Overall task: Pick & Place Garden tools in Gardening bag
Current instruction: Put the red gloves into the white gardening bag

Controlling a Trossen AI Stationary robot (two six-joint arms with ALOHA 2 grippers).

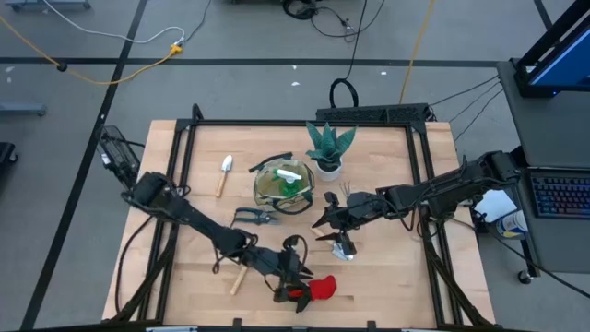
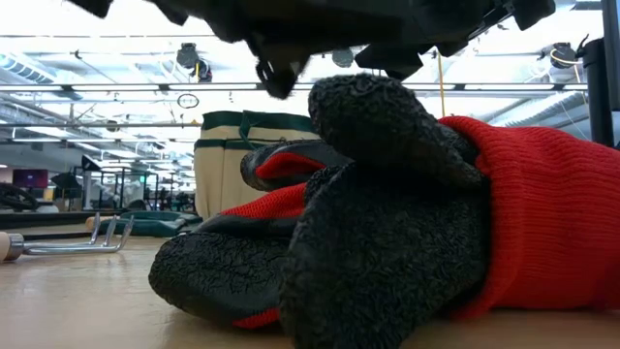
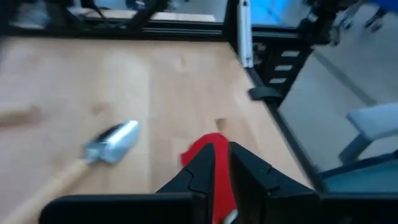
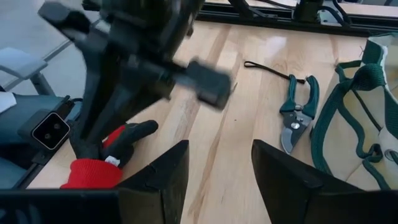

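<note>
A red-black glove (image 1: pixel 316 290) lies near the table's front edge and fills the low view (image 2: pixel 407 223). My left gripper (image 1: pixel 293 279) stands over it, nearly shut. My right gripper (image 1: pixel 324 221) is open and empty above the table's middle, to the right of the tan-olive gardening bag (image 1: pixel 284 186). A green spray bottle (image 1: pixel 291 187) stands in the bag. Pruning shears (image 1: pixel 253 218) lie by the bag's near side. A wooden-handled trowel (image 1: pixel 344 245) lies just near of my right gripper. Another trowel (image 1: pixel 224 173) lies at the far left. My left gripper holds nothing between its two fingers, which come from above and point down. The glove's underside (image 2: pixel 320 310) rests on the table. How many layers the fingers have, I cannot tell.
A teal spiky plant in a white pot (image 1: pixel 328 149) stands behind the bag. A wooden handle (image 1: pixel 238 277) lies under my left arm. A metal rake (image 2: pixel 77 242) shows at the left of the low view. Bare wood lies at the near right (image 1: pixel 406 277).
</note>
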